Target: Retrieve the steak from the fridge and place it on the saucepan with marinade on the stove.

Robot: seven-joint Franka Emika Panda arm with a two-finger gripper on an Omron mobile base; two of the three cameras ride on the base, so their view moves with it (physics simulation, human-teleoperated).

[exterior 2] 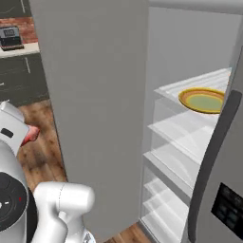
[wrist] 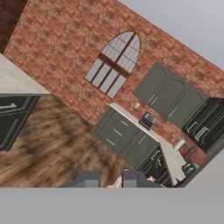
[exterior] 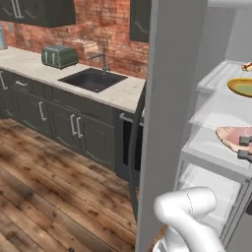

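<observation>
The jaws are standing nearly closed, pinching the steak by its edge. In the left base view the dark tips are showing against the pink slab, and in the hand view a sliver of pink is peeking out between them. That narrow gap is all a thin, flat piece of meat needs, and an edge grip is letting the slab hang flat below the hand.

In the right base view the steak is sitting low at the left, beside the white wrist and away from the fridge shelves. It is probably already out of the fridge and in the air. The yellow-olive plate is lying on an upper glass shelf, apart from the meat. The fridge door is standing wide open, giving the arm room to swing out.

The hand camera is facing across the kitchen, toward the brick wall and the dark cabinets. This suggests the hand is turning toward the stove side for the carry to the saucepan.
</observation>
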